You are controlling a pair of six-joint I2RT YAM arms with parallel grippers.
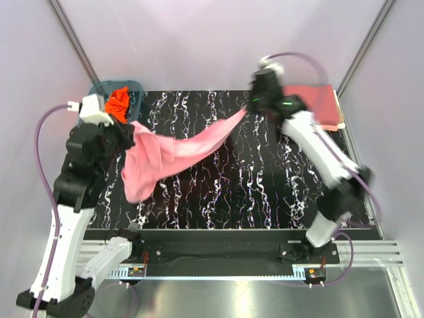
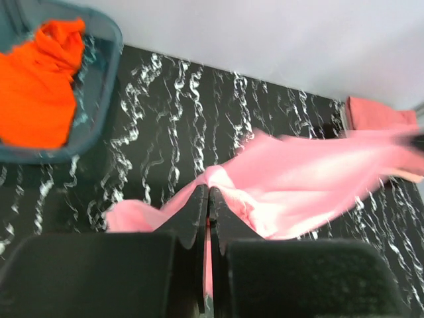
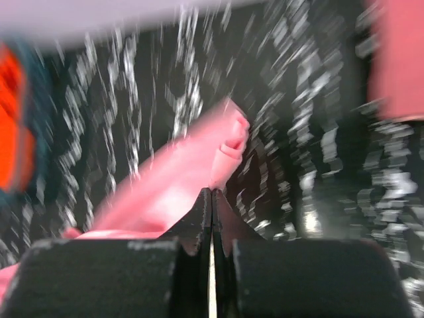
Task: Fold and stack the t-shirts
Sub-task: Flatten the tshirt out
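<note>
A light pink t-shirt [image 1: 165, 156] hangs stretched in the air between my two grippers above the black marbled table [image 1: 265, 179]. My left gripper [image 1: 130, 129] is shut on its left end, seen close in the left wrist view [image 2: 209, 192]. My right gripper [image 1: 250, 107] is shut on its far right corner, seen in the right wrist view [image 3: 212, 193]. The pink cloth [image 2: 311, 179] sags down towards the table at the left. A bright orange t-shirt [image 1: 118, 101] lies in the teal basket [image 1: 138, 88]. A folded rose-red t-shirt [image 1: 318, 106] lies at the back right corner. A cream shirt is in view under it.
The teal basket stands at the back left corner of the table, right behind my left gripper; it also shows in the left wrist view [image 2: 99, 99]. The folded rose-red shirt rests on a cream layer [image 1: 340, 109] at the table's right edge. Purple walls enclose the table.
</note>
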